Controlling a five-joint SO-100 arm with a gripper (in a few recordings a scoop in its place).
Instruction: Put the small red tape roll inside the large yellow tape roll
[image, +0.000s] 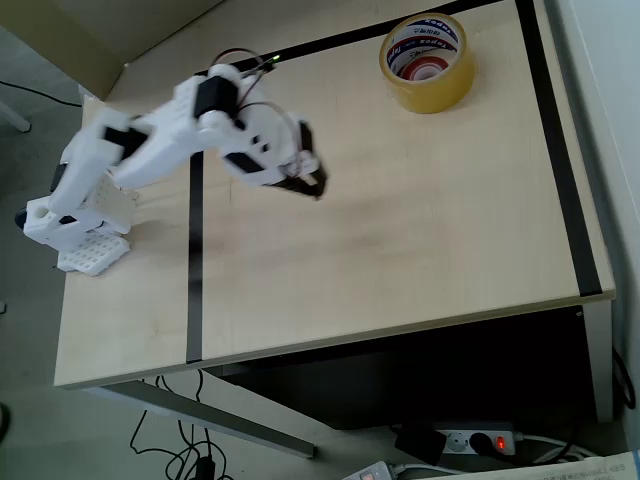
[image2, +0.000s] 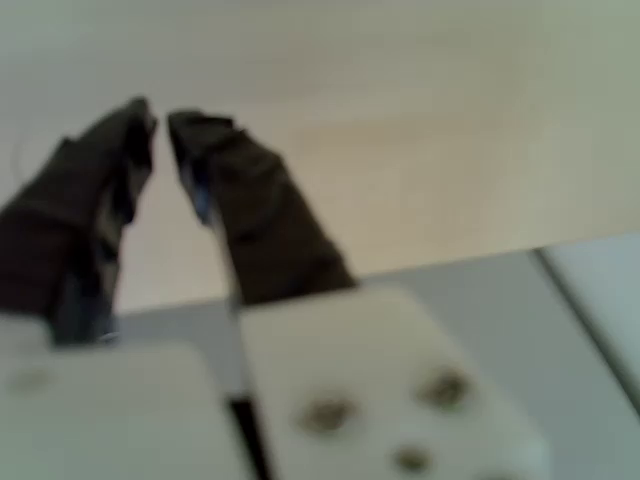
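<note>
A: How far along is it?

B: By my reading, done; the yellow tape roll (image: 427, 62) sits on the table (image: 420, 240) well off from the end effector (image: 306, 178), up and to the right in the overhead view, with the small red tape roll inside its core.

A: And the end effector?

B: Clenched, grasping nothing; the red roll is in place, so pickup and drop-in are done.

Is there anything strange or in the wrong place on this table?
Nothing is spilled or damaged. The large yellow tape roll lies flat near the table's far edge, and a small red tape roll already sits inside its core. The gripper hangs shut, holding nothing.
</note>
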